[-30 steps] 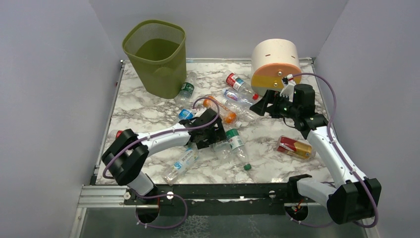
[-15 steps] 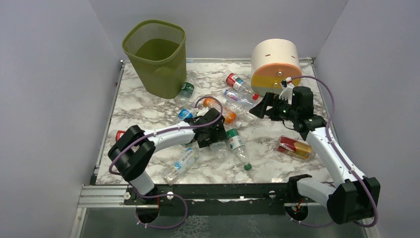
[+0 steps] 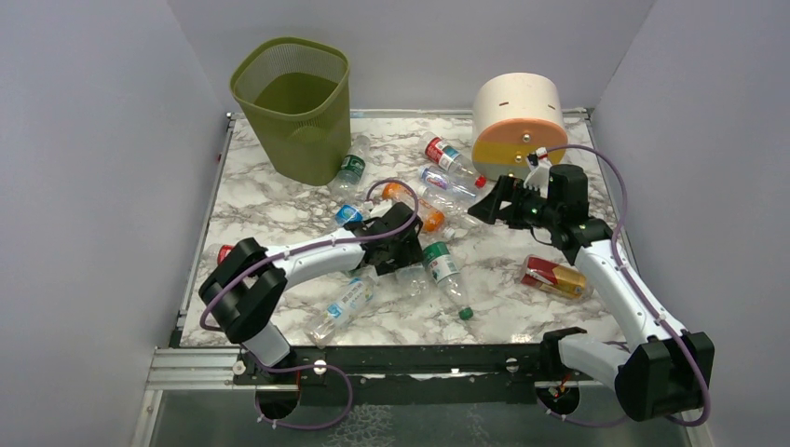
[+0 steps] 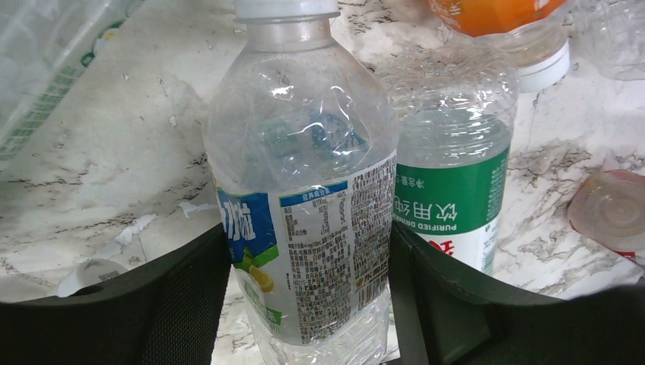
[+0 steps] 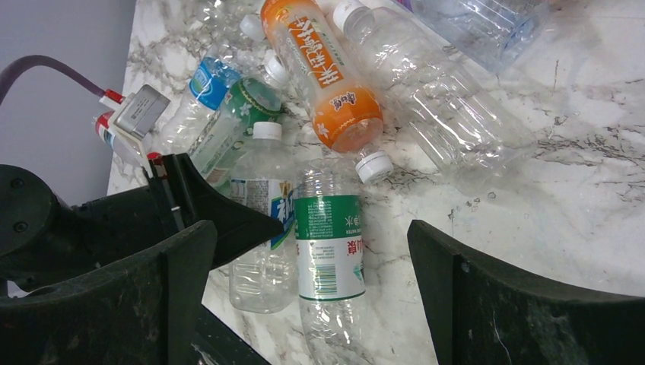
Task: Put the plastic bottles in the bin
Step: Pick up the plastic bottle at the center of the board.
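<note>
My left gripper is shut on a clear bottle with a blue and white label, a black finger pressed to each side. That bottle lies mid-table beside a green-labelled bottle. An orange bottle lies just beyond them. My right gripper hovers open above the pile, holding nothing. More plastic bottles lie near the bin, at the front and at the back. The olive mesh bin stands at the back left.
A cream cylinder with orange and yellow bands stands at the back right, just behind my right gripper. A flattened red and yellow item lies at the right. Grey walls enclose the marble table on three sides.
The left gripper's jaws have closed in from wide open onto the blue-labelled bottle. The right gripper has drifted slightly, still open.
</note>
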Robot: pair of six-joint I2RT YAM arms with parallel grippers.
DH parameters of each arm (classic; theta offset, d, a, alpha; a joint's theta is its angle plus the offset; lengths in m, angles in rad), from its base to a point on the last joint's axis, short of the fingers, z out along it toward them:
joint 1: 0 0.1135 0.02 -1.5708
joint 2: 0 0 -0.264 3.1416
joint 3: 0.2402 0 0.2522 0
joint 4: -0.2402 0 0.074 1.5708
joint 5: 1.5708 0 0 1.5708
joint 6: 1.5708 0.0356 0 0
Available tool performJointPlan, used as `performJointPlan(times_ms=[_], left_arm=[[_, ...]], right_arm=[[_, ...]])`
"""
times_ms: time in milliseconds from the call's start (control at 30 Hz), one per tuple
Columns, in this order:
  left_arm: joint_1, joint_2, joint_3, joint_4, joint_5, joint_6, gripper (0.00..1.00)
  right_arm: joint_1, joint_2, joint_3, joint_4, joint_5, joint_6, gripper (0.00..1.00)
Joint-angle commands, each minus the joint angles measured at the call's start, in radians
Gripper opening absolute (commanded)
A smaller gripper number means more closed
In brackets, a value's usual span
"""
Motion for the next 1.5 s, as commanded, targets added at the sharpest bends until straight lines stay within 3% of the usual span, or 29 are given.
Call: performJointPlan(times_ms=[0,433,967,1467], left_arm=[[-0.008,-0.07,0.038,-0.015,-0.035,0.01,0.63],[0.01,-0.161,0.234,-0.145,-0.124,0.119,0.66],[0.272,-0.106,0.593,-0.191,-0.037,0.364,0.68],[0.48,-0.01,0.971,-0.189,0.001,0.469,0.71]], right_arm=[[-0.002,-0.015,-0.007,0.027,-0.029,0.01,1.0],[-0.003,-0.021,-0.013,0.037,-0.048,0.033,1.0],[-0.002,-0.048,-0.011,0.022,-0.062,0.043,1.0],[-0.002,-0.049,-0.019,0.031,-0.095,0.061,1.0]])
